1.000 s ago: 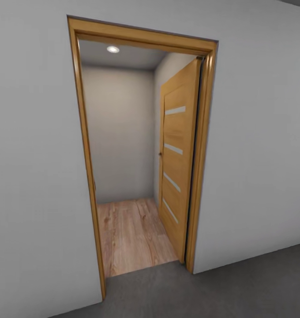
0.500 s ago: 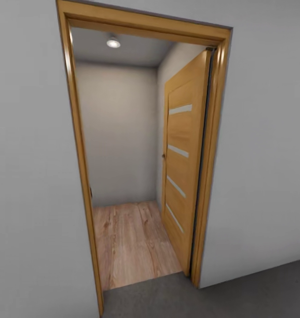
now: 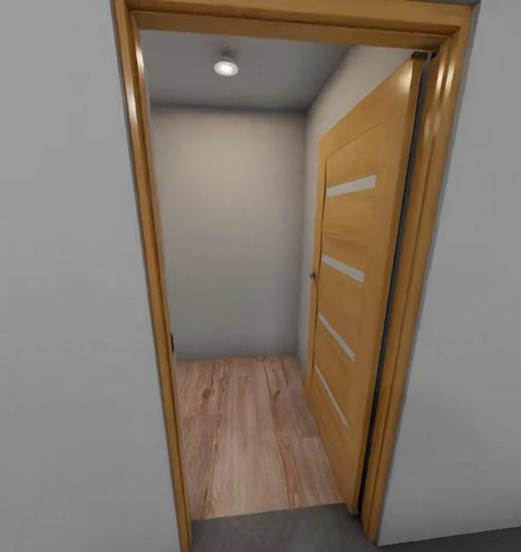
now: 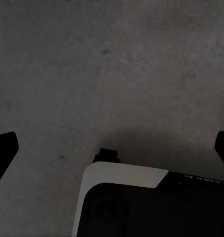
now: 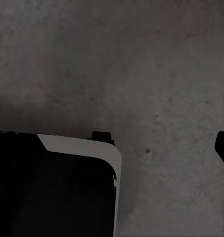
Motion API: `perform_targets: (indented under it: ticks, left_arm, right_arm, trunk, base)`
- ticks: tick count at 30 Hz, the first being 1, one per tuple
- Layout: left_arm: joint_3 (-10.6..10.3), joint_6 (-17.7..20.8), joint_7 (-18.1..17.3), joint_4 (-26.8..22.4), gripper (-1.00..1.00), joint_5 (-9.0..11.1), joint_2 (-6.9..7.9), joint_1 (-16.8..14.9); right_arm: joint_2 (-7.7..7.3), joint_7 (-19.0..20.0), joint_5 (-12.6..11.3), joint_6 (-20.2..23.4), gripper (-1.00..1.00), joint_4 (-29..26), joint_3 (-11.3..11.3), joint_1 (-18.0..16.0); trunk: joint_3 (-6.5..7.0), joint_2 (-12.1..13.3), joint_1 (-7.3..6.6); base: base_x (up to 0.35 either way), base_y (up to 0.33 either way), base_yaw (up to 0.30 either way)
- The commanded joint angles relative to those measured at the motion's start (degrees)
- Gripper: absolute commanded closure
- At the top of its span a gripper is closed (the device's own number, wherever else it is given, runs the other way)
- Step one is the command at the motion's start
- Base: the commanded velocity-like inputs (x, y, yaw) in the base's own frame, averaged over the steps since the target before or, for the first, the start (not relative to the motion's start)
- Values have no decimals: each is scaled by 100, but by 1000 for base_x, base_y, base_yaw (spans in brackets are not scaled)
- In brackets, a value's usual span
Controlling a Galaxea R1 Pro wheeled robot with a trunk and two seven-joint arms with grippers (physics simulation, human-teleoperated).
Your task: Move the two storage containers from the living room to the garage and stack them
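The two storage containers are out of view. I face a doorway (image 3: 149, 253) from the garage side, with dark grey concrete floor (image 3: 291, 533) under me. In the left wrist view, my left gripper (image 4: 112, 148) hangs open over the floor (image 4: 112, 64), its black fingertips (image 4: 4, 147) at the picture's two sides and nothing between them. In the right wrist view, my right gripper (image 5: 112, 148) also stands wide over the floor (image 5: 156, 74), with one fingertip (image 5: 223, 147) showing at the edge and nothing held.
An orange-brown door (image 3: 360, 307) stands swung inward on the right of the wooden frame. Beyond it lie light wood planks (image 3: 245, 437) and a grey back wall (image 3: 230, 230) under a ceiling light (image 3: 226, 67). My base's black and white body (image 4: 141, 202) shows below each wrist.
The whole head view has shifted: the doorway now looms larger and nearer, and less concrete shows in front. The camera has moved towards the opening.
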Motion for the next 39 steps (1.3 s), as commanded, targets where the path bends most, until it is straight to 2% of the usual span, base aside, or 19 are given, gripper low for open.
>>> perform_targets:
  ticks: [1,6,29,39]
  left_arm:
    - [-48,-13,16,1,-100,40,-3,-4]
    - [-48,-15,16,0,-100,35,-5,-4]
    - [-48,-14,14,1,-100,48,4,-4]
    - [-50,-21,17,0,-100,62,12,-4]
  right_arm:
    - [-1,-11,37,-29,-100,16,17,-8]
    - [-6,-11,35,-29,-100,16,17,-8]
    - [13,-11,88,18,-100,16,86,-8]
    - [6,-11,98,7,-100,16,87,-8]
  trunk:
    - [-9,-6,4]
    - [-9,-6,4]
    - [-9,-6,4]
    - [-9,-6,4]
  base:
    - [279,-162,267]
    - [269,-172,144]
    - [261,-175,7]
    - [319,-22,236]
